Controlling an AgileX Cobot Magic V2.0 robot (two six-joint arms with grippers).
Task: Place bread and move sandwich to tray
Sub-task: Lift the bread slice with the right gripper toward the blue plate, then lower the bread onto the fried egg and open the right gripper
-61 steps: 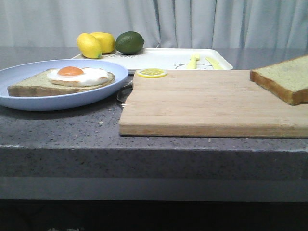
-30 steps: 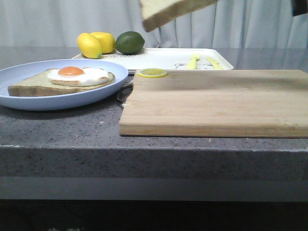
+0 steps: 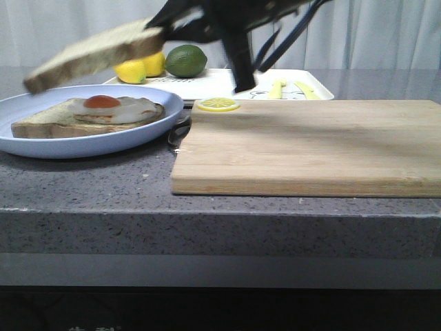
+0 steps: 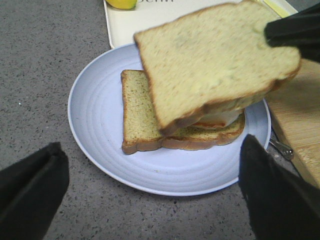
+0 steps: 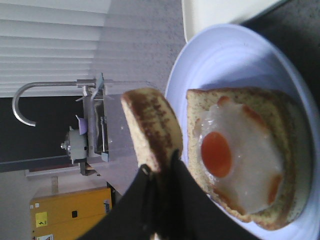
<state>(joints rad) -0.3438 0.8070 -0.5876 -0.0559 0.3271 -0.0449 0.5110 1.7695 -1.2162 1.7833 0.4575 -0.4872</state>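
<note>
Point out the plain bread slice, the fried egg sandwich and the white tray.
bread [image 4: 210,55]: left wrist view, middle of its pale face.
sandwich [image 3: 103,103]: front view, on the egg's orange yolk.
tray [image 3: 234,84]: front view, bare white floor near its middle.

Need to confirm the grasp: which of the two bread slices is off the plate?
The plain bread, clamped in the right gripper and hanging tilted above the plate. The sandwich slice lies flat, carrying the fried egg.
</note>
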